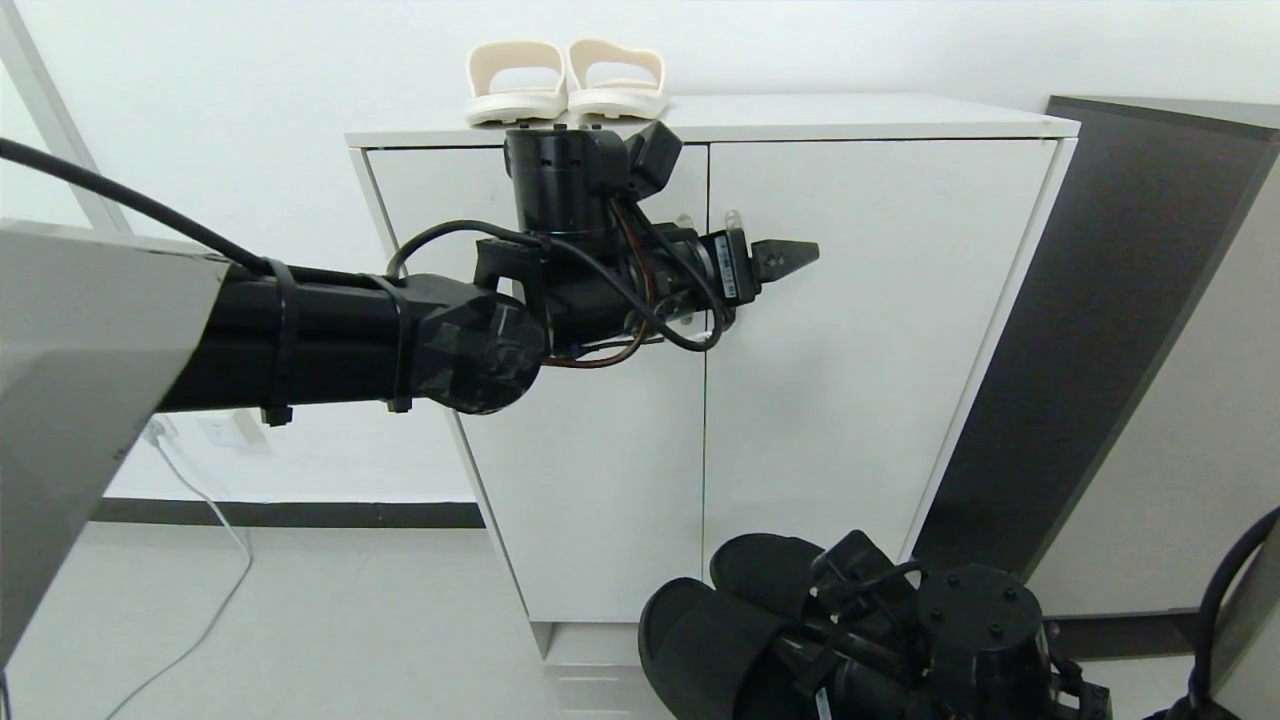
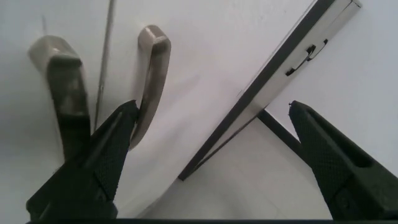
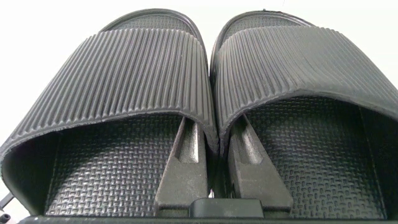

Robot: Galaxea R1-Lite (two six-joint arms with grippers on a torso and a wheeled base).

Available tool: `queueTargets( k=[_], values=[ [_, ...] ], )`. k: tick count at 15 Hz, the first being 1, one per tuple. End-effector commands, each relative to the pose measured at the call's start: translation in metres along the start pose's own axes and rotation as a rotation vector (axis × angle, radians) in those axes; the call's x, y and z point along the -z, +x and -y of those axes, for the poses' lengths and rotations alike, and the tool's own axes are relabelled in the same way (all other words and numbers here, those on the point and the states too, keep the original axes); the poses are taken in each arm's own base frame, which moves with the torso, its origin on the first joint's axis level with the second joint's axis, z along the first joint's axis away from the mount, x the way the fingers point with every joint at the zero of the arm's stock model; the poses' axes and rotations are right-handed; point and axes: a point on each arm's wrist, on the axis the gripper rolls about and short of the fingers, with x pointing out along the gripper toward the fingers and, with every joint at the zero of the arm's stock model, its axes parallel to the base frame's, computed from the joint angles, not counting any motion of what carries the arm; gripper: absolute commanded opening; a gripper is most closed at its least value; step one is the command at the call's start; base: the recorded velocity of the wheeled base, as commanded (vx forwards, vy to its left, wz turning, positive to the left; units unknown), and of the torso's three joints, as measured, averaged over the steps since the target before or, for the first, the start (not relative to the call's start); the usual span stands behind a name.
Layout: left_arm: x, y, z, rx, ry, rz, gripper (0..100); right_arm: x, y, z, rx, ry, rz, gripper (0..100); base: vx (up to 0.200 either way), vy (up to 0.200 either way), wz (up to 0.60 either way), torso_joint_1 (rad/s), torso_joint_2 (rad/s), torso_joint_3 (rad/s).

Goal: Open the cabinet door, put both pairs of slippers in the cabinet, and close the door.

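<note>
The white cabinet has two doors, both closed. Two metal handles flank the centre seam. My left gripper is open at handle height, and one finger touches the nearer handle. In the head view the left gripper points across the right door. A cream pair of slippers rests on the cabinet top. Low in front of the cabinet, my right gripper is shut on the black pair of slippers, pinching their adjoining inner sides.
A dark grey panel stands right beside the cabinet on its right. A white cable trails over the floor at the left, under a wall socket. Bare floor lies left of the cabinet.
</note>
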Motion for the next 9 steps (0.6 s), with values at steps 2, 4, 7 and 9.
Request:
queueTargets(
  k=[2,4,7,9],
  values=[
    [0.001,0.002,0.001,0.004,0.001,0.0,0,0.001,0.0,0.0,-0.001,-0.002,-0.004,0,0.0,0.0,0.0,0.0,0.0,0.0],
    [0.001,-0.003,0.005,0.009,0.0,-0.005,0,0.001,-0.001,-0.001,-0.013,-0.003,-0.005,0,0.0,0.0,0.0,0.0,0.0,0.0],
    [0.0,-0.02,0.03,0.058,0.001,-0.016,0,0.006,-0.009,-0.003,-0.092,-0.007,-0.017,0,0.0,0.0,0.0,0.0,0.0,0.0],
    [0.001,-0.031,0.044,0.085,0.002,-0.025,0,0.01,-0.019,-0.008,-0.174,-0.015,-0.001,0,0.0,0.0,0.0,0.0,0.0,0.0]
  ],
)
